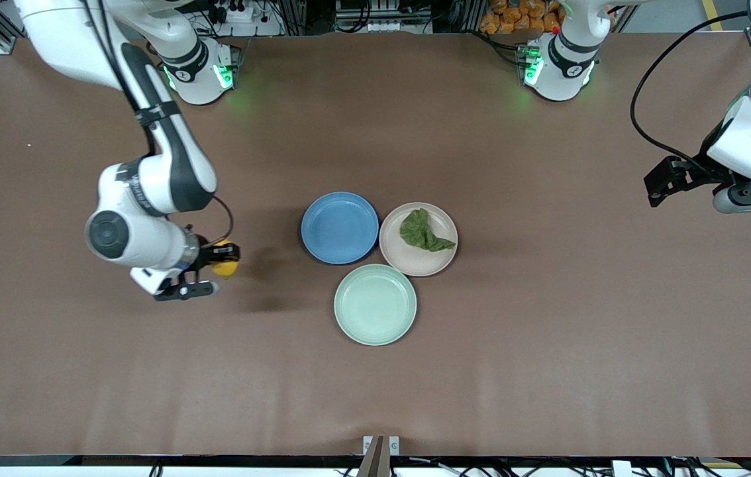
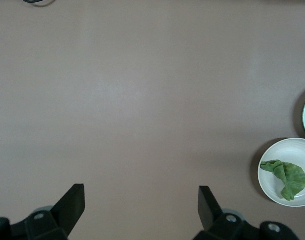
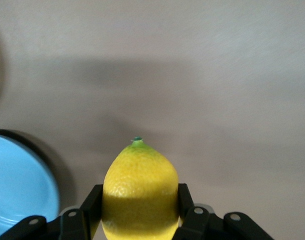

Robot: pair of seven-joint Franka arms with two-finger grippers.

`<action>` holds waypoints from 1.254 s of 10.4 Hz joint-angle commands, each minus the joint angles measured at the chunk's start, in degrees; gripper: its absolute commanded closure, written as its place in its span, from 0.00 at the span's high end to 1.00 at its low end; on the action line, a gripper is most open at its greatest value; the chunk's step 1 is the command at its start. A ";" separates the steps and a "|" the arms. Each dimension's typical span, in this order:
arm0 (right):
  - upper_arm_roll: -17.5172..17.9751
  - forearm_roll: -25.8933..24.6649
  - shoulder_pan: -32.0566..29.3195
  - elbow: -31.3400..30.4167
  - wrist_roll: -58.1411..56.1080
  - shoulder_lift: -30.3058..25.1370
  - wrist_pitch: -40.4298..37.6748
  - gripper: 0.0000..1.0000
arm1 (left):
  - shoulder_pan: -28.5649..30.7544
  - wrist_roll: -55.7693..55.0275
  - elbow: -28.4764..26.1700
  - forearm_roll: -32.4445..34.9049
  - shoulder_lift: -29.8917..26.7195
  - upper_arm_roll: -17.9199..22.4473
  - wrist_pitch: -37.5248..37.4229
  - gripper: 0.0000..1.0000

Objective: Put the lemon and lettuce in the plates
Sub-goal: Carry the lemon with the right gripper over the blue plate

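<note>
We see the right end effector clamped on the small oval bright-yellow lemon, held over the brown surface toward the right arm's end, at about nine o'clock from the round matte blue plate. In our judgement the rounded fruit could slip or roll in the grip on the way over, and released off-centre or from too high it could roll over the shallow rim. It could also end up in the pale mint-green plate, which sits at six o'clock of the group. The left end effector waits with fingers apart over the left arm's end. We count one lemon, one wrinkly dark-green lettuce leaf already lying in the beige-pink plate, and three plates.
</note>
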 commanded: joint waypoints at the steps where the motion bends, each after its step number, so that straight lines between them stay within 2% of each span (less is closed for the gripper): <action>1: -0.35 1.02 5.55 -1.92 6.61 -1.64 -0.13 0.00 | -0.44 2.35 0.84 -1.88 -0.33 0.52 -1.26 1.00; 3: -0.35 1.02 8.81 -2.09 10.73 -1.29 -0.13 0.00 | -0.09 3.75 0.76 -6.68 -0.77 0.87 -2.22 1.00; 5: -0.43 0.84 13.72 -1.57 17.76 0.11 1.44 0.00 | -0.35 8.24 0.58 -10.40 -0.95 3.50 -3.45 1.00; 10: -0.35 1.10 18.13 1.85 25.77 5.56 3.99 0.00 | -0.96 5.87 0.76 -7.35 -1.83 3.78 -4.16 1.00; 12: -0.35 1.10 19.45 2.13 29.38 7.32 7.32 0.00 | -1.40 2.72 0.76 -6.54 -1.83 3.51 -4.60 1.00; 13: -0.35 1.19 19.89 2.39 30.44 8.11 8.38 0.25 | -1.41 2.62 0.67 -6.45 -1.83 3.68 -4.86 1.00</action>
